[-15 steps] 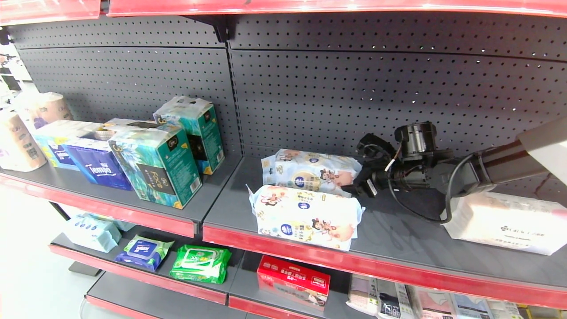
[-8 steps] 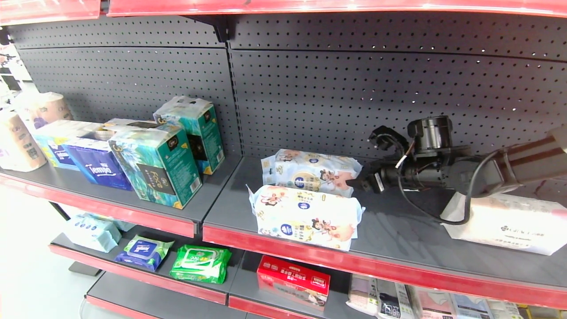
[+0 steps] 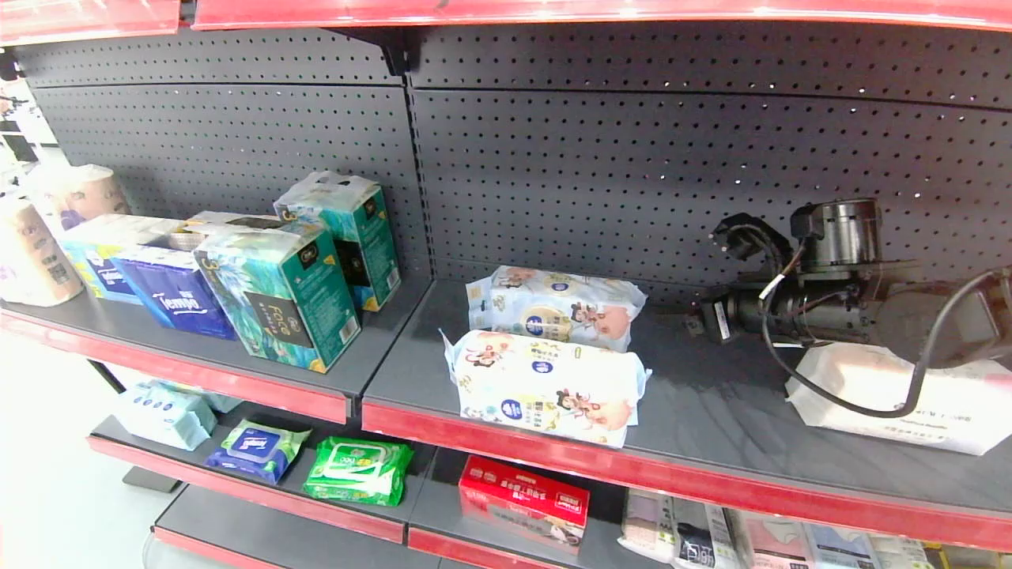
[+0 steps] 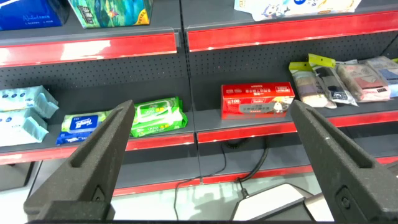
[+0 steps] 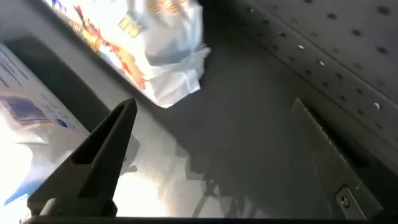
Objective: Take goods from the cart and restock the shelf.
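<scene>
A dark grey store shelf (image 3: 711, 427) with a red front edge stands against a pegboard (image 3: 632, 158).

My right arm (image 3: 830, 312) hangs over the right part of this shelf. My right fingers (image 5: 93, 162) are spread wide with nothing between them, above bare shelf close to the pegboard. They point toward the crimped end of the rear pack of wipes (image 3: 557, 304), a pale pack with cartoon print lying flat. The fingers are near it but apart from it.

The front pack of wipes (image 3: 545, 387), with the same print, lies flat just in front of the rear one, at the shelf's red edge. I cannot tell whether the two packs touch. A white pack (image 3: 909, 395) lies flat on the same shelf, partly under my right arm.

On the left part of the shelf two green tissue boxes (image 3: 277, 292) stand upright, one behind the other, with a blue pack (image 3: 170, 288) just beside the nearer one.

My left fingers (image 4: 93, 162) are also spread wide and hold nothing. They are held low, facing a lower shelf (image 4: 236, 132), where a red box (image 4: 257, 99) and a green pack (image 4: 158, 115) lie well apart from them.
</scene>
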You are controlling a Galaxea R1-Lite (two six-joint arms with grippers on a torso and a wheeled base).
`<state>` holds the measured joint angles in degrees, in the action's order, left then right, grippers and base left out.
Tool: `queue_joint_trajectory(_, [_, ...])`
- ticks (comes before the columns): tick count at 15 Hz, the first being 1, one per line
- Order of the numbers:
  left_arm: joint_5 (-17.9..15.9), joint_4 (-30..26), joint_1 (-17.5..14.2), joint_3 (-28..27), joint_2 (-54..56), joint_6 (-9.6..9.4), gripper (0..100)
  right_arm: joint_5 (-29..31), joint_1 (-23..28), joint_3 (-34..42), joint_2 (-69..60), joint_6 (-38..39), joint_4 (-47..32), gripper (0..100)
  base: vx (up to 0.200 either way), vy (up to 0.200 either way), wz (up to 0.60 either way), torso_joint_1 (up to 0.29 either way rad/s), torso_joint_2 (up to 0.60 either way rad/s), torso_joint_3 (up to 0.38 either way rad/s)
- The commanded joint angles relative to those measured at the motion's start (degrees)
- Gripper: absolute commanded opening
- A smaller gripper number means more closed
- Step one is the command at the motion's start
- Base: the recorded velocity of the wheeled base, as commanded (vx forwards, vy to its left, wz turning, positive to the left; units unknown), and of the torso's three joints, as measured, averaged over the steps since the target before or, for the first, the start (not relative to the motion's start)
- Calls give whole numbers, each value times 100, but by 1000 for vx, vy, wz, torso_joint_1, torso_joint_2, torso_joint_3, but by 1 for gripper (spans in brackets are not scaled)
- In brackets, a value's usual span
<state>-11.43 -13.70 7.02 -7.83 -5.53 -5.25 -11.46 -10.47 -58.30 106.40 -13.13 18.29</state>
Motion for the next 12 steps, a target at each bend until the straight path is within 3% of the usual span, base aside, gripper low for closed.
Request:
queue_joint_trajectory(1, [1, -1, 1, 0, -9, -2, 100, 30, 45, 178, -234, 65, 96, 100, 0, 0, 0, 0, 0, 0])
queue_joint_trajectory(6, [1, -1, 1, 0, -9, -11, 100, 100, 80, 987, -779, 109, 641, 100, 0, 0, 0, 0, 0, 0])
queue_joint_trajectory(12, [10, -1, 1, 0, -9, -2, 100, 425, 10, 1866, -1561, 478, 668, 100, 0, 0, 0, 0, 0, 0])
